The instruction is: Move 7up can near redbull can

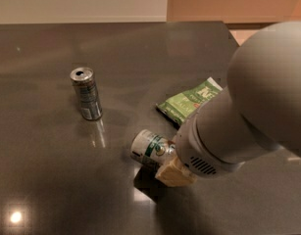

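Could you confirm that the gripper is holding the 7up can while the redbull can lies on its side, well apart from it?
Not quite. In the camera view the redbull can stands upright, its top opening facing up, rather than lying on its side. The rest is right: the gripper holds the 7up can, and the two cans are well apart.
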Controlling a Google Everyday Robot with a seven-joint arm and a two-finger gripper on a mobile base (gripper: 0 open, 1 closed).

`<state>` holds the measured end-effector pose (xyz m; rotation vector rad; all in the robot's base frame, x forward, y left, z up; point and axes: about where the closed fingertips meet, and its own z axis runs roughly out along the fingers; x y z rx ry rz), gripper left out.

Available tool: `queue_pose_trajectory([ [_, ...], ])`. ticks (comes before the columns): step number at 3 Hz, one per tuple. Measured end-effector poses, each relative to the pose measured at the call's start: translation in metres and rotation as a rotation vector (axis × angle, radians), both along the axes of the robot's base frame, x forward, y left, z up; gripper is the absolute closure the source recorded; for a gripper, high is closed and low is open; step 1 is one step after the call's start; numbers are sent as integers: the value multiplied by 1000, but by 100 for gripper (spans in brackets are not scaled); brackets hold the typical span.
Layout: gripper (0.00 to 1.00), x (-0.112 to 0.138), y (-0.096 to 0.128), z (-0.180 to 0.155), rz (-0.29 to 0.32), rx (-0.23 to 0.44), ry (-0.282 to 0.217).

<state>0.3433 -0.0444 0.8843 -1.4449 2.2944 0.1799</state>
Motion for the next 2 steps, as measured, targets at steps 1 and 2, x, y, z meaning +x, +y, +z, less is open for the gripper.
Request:
queue_pose_trajectory([
  [1, 100, 34, 46, 56, -61, 26, -70],
  [2, 100, 34, 46, 56, -61, 26, -70],
])
